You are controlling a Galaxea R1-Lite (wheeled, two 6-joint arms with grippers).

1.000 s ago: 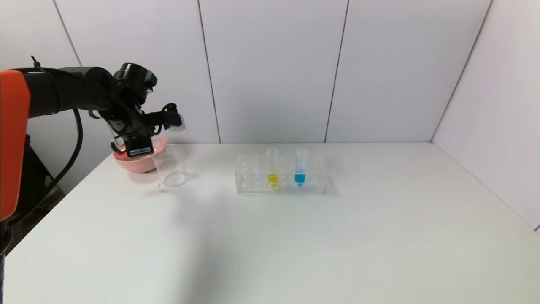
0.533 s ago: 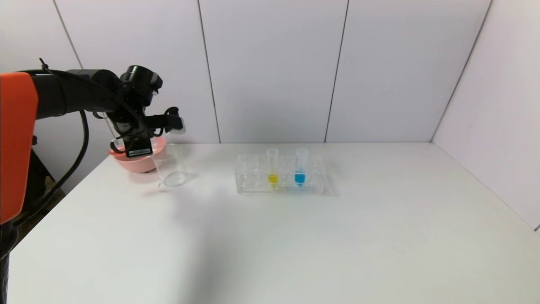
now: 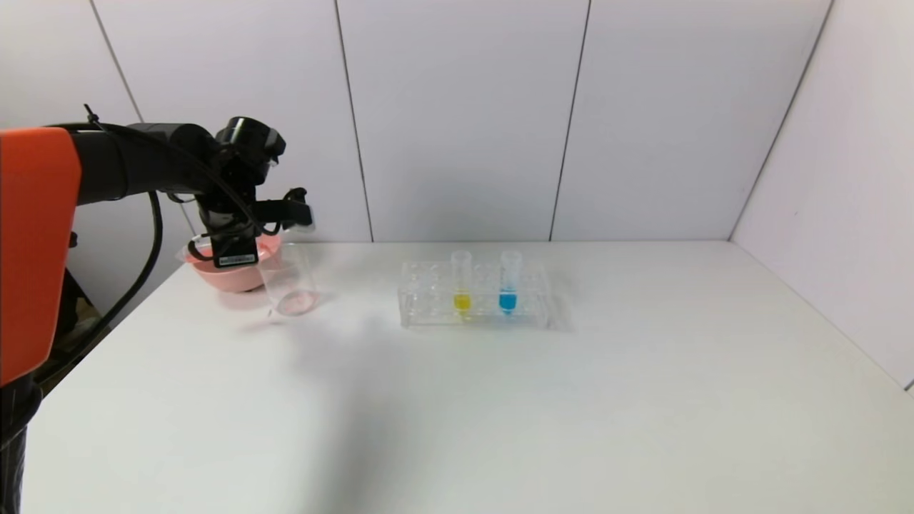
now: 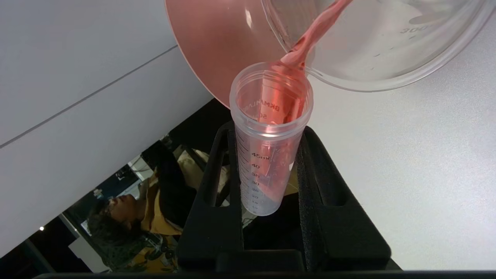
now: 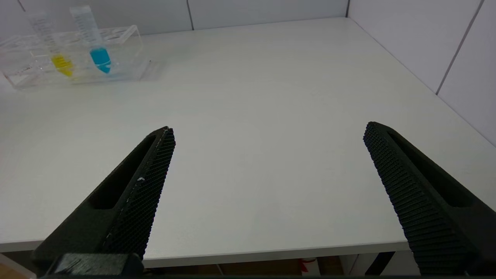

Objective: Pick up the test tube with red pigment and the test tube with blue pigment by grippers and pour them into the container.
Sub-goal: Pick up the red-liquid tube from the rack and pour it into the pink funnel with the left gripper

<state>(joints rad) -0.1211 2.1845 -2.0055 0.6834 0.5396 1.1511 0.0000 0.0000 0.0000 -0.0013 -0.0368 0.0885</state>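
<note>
My left gripper (image 4: pixel 269 133) is shut on the test tube with red pigment (image 4: pixel 267 155) and holds it tipped over the container. A red stream (image 4: pixel 316 33) runs from the tube's mouth into the container (image 4: pixel 391 50), a clear glass beaker. In the head view the left gripper (image 3: pixel 289 213) is above the beaker (image 3: pixel 288 275), which has pinkish liquid at its bottom. The test tube with blue pigment (image 3: pixel 508 284) stands upright in the clear rack (image 3: pixel 428 314) and also shows in the right wrist view (image 5: pixel 95 42). My right gripper (image 5: pixel 269 133) is open and empty over the table's near edge.
A pink bowl (image 3: pixel 214 275) sits just behind and left of the beaker, under the left arm. A tube with yellow liquid (image 3: pixel 461 284) stands in the rack left of the blue one. White wall panels close the back and right side.
My left arm has shifted slightly right and tipped the tube further. Pinkish liquid now shows at the beaker's bottom. The rack and its tubes have not moved.
</note>
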